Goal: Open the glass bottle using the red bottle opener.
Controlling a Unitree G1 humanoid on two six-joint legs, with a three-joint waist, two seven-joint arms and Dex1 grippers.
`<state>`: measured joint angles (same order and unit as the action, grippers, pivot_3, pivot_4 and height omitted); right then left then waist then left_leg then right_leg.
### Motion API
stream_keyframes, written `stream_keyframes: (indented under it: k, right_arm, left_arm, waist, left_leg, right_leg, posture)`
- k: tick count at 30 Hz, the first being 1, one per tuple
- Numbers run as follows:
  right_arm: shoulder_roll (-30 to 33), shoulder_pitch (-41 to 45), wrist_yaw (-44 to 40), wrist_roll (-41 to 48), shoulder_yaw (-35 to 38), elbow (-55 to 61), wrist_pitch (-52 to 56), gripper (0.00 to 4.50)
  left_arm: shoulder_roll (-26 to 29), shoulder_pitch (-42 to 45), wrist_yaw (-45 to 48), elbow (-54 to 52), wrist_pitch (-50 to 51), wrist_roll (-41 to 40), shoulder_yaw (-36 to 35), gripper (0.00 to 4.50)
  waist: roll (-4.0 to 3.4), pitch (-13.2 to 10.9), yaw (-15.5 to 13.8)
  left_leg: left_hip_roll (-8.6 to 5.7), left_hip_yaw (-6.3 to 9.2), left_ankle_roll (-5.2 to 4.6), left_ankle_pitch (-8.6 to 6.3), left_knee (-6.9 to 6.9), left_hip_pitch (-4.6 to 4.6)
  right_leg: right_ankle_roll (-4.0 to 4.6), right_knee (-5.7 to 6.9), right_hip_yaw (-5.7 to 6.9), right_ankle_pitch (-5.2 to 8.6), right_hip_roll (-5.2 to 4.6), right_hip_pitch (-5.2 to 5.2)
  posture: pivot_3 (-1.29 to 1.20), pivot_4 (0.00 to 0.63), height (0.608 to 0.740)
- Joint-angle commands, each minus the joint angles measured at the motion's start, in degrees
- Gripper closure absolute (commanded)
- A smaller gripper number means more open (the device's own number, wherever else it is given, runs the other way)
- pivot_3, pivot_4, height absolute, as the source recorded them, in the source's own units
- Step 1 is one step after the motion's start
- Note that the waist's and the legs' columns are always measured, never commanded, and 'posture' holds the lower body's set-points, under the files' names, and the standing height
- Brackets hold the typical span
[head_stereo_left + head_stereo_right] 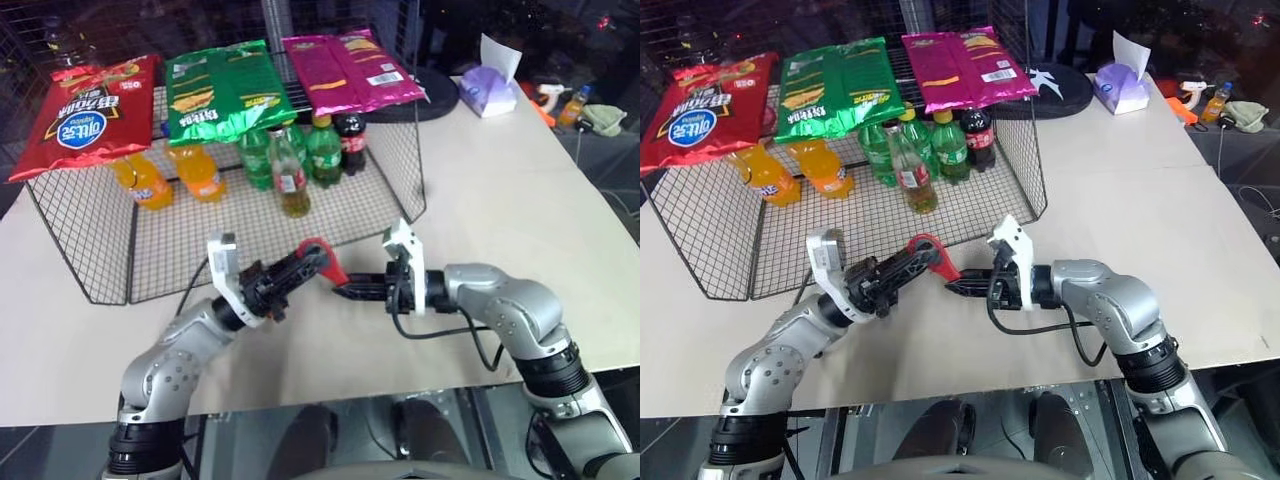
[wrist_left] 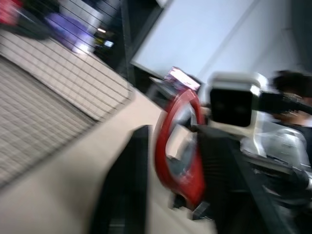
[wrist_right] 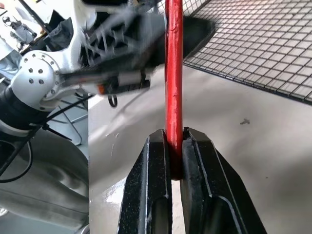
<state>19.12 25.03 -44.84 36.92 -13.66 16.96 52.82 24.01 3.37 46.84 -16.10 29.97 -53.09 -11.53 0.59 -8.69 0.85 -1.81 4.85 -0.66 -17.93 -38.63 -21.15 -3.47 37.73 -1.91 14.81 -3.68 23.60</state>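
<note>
Three snack bags [image 1: 215, 92] lie atop wire rack [image 1: 90, 235] at table's [image 1: 520, 200] far edge; tissue box [image 1: 488, 90], apparently, near far right corner.

Head stereo pair high over table [image 1: 520, 210]; wrist cameras close along their fingers.

Red bottle opener [image 1: 322, 259]; black wire rack [image 1: 90, 240]; red, green and magenta snack bags; beige table [image 1: 520, 210].
</note>
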Motion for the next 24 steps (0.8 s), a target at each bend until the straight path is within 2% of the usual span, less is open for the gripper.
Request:
stream_keyframes:
  k: [1,3,4,8,13,19,24]
  right_arm:
    - [-0.4,-0.5,2.4,-1.0,3.7,-0.7,-3.4,4.48]
    - [-0.5,-1.0,4.6,-3.4,5.0,-1.9,-6.5,4.48]
    - [-1.1,-1.5,6.3,-4.6,6.0,-2.5,-8.6,4.48]
    - [-3.4,-2.4,9.6,-6.7,8.1,-3.9,-13.1,4.48]
    - [-5.4,-2.4,10.7,-7.6,7.6,-4.0,-14.7,4.48]
    - [-6.2,-2.7,10.6,-7.9,6.7,-3.3,-14.9,4.48]
    - [-6.6,-3.1,11.2,-8.2,6.6,-2.5,-15.2,4.48]
  left_arm:
    - [0.2,0.8,-0.8,0.2,-3.5,1.9,-2.6,1.17]
    - [0.0,1.5,-1.4,0.2,-5.6,2.9,-4.1,0.28]
    - [-0.1,2.1,-2.0,0.4,-7.5,4.6,-4.5,0.01]
    - [-2.4,7.5,-9.8,7.0,-23.2,20.5,-4.6,0.01]
    - [-4.1,17.7,-14.5,21.4,-36.4,33.2,-1.4,0.01]
    - [-4.6,27.8,-16.0,39.9,-47.5,41.0,1.6,0.01]
    - [-5.9,35.6,-15.1,53.7,-52.9,42.8,2.8,0.01]
  waist:
    - [0.0,0.0,0.0]
    - [0.0,0.0,0.0]
    - [0.0,0.0,-0.1]
    - [0.01,0.0,-0.2]
    - [0.02,0.0,-0.1]
    - [0.03,0.0,0.0]
    - [0.03,0.0,0.2]
  left_leg:
    - [-0.02,0.0,0.0,0.0,0.0,-0.01]
    - [-0.03,0.0,0.0,0.0,0.0,-0.02]
    - [-0.03,0.0,0.0,0.0,0.0,-0.02]
    - [-0.04,0.02,0.01,0.01,0.0,-0.04]
    - [-0.07,0.02,0.02,0.01,-0.01,-0.07]
    - [-0.17,0.05,0.01,0.02,-0.02,-0.16]
    - [-0.28,0.12,0.01,0.02,-0.06,-0.27]
  right_leg:
    - [0.0,-0.01,0.0,0.0,0.0,0.0]
    - [-0.01,-0.02,0.0,0.0,0.01,0.0]
    - [-0.01,-0.02,0.0,0.0,0.01,0.0]
    - [0.0,-0.02,0.06,0.0,0.02,0.01]
    - [-0.01,-0.03,0.06,-0.01,0.03,0.03]
    - [-0.02,-0.03,0.11,-0.01,0.02,0.1]
    - [-0.02,0.0,0.2,-0.01,0.02,0.18]
  posture:
    - [0.0,0.15,0.74]
    - [0.0,0.15,0.74]
    - [0.0,0.15,0.74]
    - [0.0,0.15,0.74]
    - [0.0,0.15,0.74]
    - [0.0,0.15,0.74]
    - [0.0,0.15,0.74]
